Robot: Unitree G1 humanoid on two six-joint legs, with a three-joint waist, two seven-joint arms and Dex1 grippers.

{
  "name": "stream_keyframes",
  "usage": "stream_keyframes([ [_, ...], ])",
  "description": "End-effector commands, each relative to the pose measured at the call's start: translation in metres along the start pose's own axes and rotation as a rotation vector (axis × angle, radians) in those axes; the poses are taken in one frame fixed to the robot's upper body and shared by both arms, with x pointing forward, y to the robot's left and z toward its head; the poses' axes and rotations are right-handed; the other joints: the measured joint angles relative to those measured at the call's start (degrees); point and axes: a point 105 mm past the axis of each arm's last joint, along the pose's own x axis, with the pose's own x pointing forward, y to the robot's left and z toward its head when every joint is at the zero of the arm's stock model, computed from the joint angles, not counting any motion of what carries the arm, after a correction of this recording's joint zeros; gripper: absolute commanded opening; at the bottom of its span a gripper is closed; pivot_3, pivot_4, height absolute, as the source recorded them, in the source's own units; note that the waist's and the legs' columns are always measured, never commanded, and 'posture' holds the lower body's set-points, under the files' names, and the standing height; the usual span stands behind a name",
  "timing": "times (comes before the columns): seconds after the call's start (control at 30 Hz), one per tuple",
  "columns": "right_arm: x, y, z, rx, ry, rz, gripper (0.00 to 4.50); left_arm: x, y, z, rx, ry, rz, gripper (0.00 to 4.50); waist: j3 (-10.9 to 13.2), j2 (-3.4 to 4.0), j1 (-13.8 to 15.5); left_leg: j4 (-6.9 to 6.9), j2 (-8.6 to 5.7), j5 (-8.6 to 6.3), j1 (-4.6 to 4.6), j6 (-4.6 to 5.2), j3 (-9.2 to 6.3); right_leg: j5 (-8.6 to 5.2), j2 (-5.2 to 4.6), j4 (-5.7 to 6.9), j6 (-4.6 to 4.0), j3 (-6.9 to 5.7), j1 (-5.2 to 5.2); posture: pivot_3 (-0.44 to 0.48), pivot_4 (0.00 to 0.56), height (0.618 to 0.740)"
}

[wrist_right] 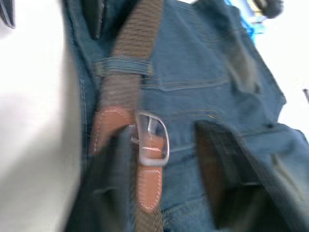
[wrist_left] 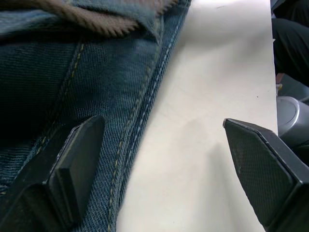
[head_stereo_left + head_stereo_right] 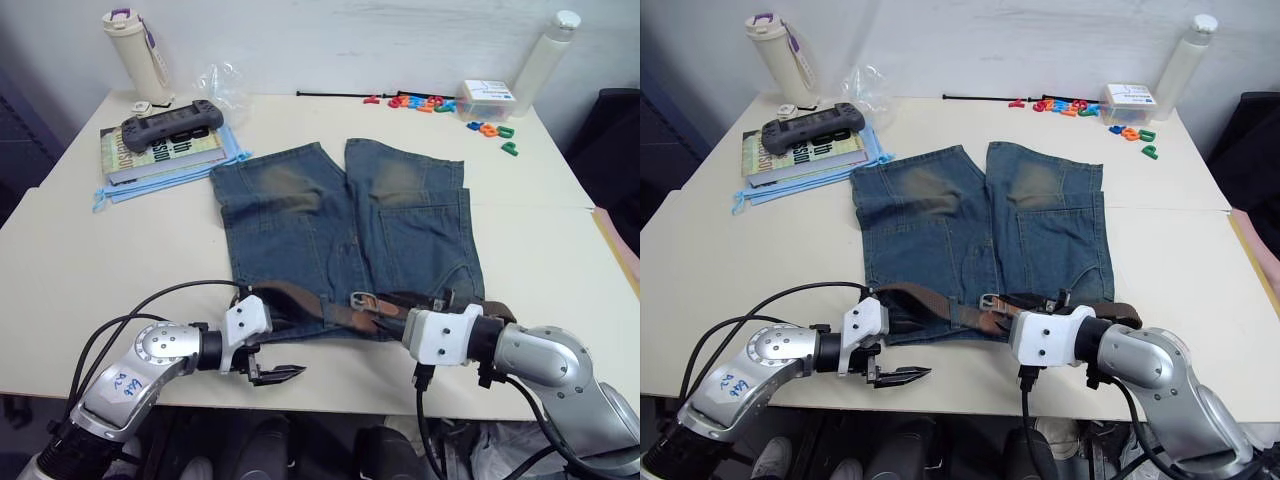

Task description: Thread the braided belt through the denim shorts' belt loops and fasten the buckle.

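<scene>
Belt (image 3: 300, 298) lies along the waistband of the shorts (image 3: 350, 225) on the worktop (image 3: 90, 270), its buckle (image 3: 364, 300) mid-waistband. Left hand (image 3: 276, 375), fingers wide, sits at the shorts' waist corner. Right hand (image 1: 164, 193) is beside the buckle, grip unclear.

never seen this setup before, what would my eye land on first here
The denim shorts lie flat mid-table, waistband toward the robot, with the braided belt along it and the silver buckle near the middle. Both arms reach in at the near edge: the left gripper open just off the waistband, the right gripper over the buckle.
</scene>
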Motion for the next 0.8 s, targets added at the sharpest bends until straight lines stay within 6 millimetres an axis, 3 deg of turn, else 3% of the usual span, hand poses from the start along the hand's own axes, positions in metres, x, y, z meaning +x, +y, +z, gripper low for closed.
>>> stream_keyframes([
  [0.03, 0.003, 0.006, 0.000, -0.023, -0.014, -0.025, 3.50, -0.006, 0.009, -0.045, -0.118, 0.172, 0.066, 4.38, -0.07, 0.10, -0.01, -0.12, 0.01, -0.02, 0.19, -0.01, 0.02, -0.02, 0.01, -0.06, -0.04, 0.02, 0.07, 0.000, 0.150, 0.706],
  [0.2, 0.003, 0.008, 0.002, -0.029, -0.027, -0.038, 3.50, -0.006, 0.010, -0.043, -0.113, 0.169, 0.065, 4.38, -0.33, 0.54, -0.01, -0.31, 0.11, 0.00, 0.22, -0.07, 0.03, -0.04, 0.05, -0.20, -0.16, 0.04, 0.02, 0.000, 0.150, 0.706],
  [0.57, 0.014, 0.022, 0.001, -0.046, -0.034, -0.021, 3.50, -0.005, 0.013, -0.041, -0.105, 0.166, 0.061, 4.38, -0.34, 0.56, -0.02, -0.35, 0.17, 0.01, 0.22, -0.13, 0.03, -0.06, 0.08, -0.20, -0.20, 0.03, 0.00, 0.000, 0.150, 0.706],
  [0.8, 0.019, 0.019, -0.008, -0.076, 0.001, -0.056, 3.50, -0.005, 0.012, -0.039, -0.100, 0.163, 0.059, 4.38, -0.34, 0.56, -0.03, -0.39, 0.20, 0.00, 0.22, -0.15, 0.03, -0.06, 0.08, -0.26, -0.22, 0.04, -0.10, 0.000, 0.150, 0.706],
])
